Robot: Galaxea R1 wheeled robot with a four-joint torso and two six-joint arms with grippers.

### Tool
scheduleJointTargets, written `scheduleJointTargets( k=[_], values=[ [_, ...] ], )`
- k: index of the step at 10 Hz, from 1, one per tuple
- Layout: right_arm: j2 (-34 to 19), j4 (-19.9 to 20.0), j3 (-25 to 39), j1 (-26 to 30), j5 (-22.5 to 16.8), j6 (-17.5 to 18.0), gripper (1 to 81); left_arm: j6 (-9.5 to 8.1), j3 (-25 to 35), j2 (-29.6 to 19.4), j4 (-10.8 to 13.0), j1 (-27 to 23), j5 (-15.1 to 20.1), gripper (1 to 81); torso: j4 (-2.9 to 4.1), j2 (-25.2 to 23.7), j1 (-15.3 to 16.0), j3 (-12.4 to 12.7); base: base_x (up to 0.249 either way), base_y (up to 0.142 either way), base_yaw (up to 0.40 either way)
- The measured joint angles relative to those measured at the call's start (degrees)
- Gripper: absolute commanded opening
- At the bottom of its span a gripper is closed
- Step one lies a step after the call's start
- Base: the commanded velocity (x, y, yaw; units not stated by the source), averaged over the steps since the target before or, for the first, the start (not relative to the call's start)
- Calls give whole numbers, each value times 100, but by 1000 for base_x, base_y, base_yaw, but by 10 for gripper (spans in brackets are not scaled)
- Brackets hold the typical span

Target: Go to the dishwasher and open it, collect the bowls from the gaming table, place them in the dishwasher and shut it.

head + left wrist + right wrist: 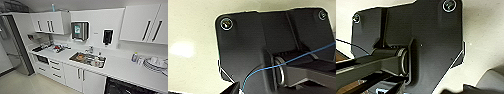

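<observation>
From the head view we see the dishwasher under the white surface, dark and cut off by the frame's edge, right of the sink. In both wrist views we cannot tell either hand's state.

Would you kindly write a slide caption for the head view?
Kitchenette: white counter, sink full of dishes, dark dishwasher below at right.

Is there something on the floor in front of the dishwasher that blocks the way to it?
Nothing visible does. The dishwasher sits under the counter at the picture's lower right, its dark front cut off by the frame, so the floor before it is out of view.
</observation>
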Motion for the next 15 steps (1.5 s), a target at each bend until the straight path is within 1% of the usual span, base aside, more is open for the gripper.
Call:
scheduleJointTargets(
  k=[1,2,3,4,6,8,12,13,14,15],
  values=[
    [2,-564,2,0,66,578,811,0,0,-5,0,0,-18,811,0,0,0,0,0,0,294],
    [-5,-1012,2,-5,226,984,811,0,0,-18,-2,11,-52,811,0,0,0,0,0,0,294],
    [-11,-1293,11,-29,358,1165,811,-2,2,-49,-9,-13,-118,811,0,0,0,0,0,0,294],
    [-9,-1378,20,-11,416,1220,811,-2,0,-55,-15,0,-154,811,0,0,0,0,0,0,290],
    [30,-1386,22,-13,421,1248,811,0,2,-52,-20,4,-168,811,0,0,0,0,0,0,300],
    [102,-1386,11,-16,413,1253,811,1,2,-46,-20,0,-256,811,0,0,0,0,0,0,336],
    [100,-1389,-9,0,444,1253,811,22,0,-52,-17,30,-319,811,0,0,0,0,0,0,343],
    [100,-1389,-9,-5,438,1253,811,43,0,-72,-17,41,-466,811,0,0,0,0,0,0,343],
    [100,-1389,-9,-13,440,1253,811,116,-2,-83,-15,67,-707,811,0,0,0,0,0,0,343],
    [100,-1389,-9,-18,432,1253,811,149,-2,-93,-15,72,-768,811,0,0,0,0,0,0,342]
  ],
)
